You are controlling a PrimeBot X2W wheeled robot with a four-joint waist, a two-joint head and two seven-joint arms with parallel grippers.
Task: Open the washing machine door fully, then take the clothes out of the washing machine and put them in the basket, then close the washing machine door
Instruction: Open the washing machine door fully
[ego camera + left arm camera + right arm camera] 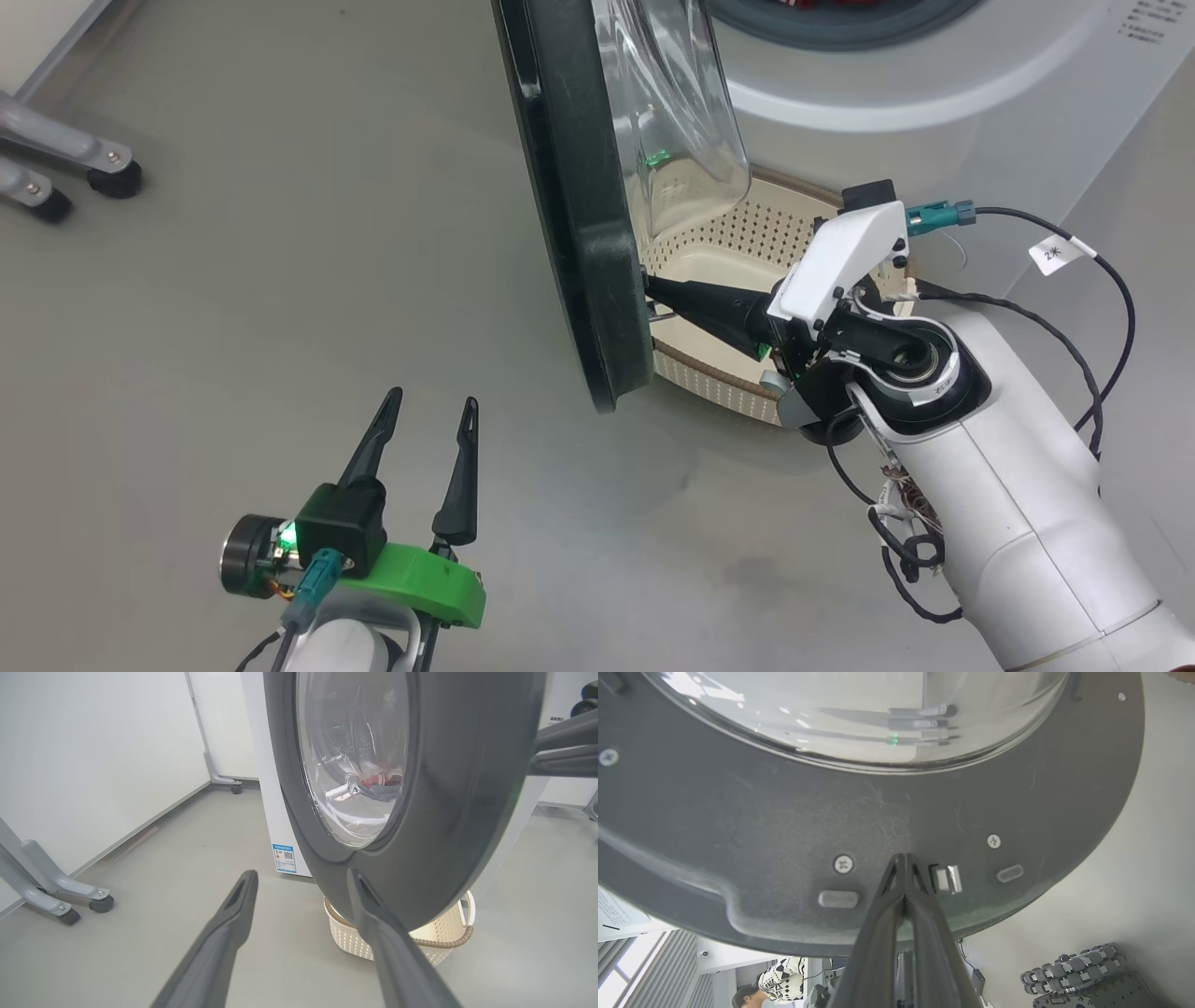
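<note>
Right gripper [904,856]: fingers pressed together, nothing held, tips against the door [579,233] on its inner rim, beside the latch [947,878].
Left gripper [433,399]: fingers spread, empty, over open floor [280,327].
Door edge: swung partly out, basket [747,243] just behind it.
Clothes [380,779]: inside the washing machine [887,84].

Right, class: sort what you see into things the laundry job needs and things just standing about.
Job: washing machine door, washing machine, clothes in the drum, basket, right gripper against the door.
Standing about: wheeled stand legs, grey tracked device, person in a patterned top.
</note>
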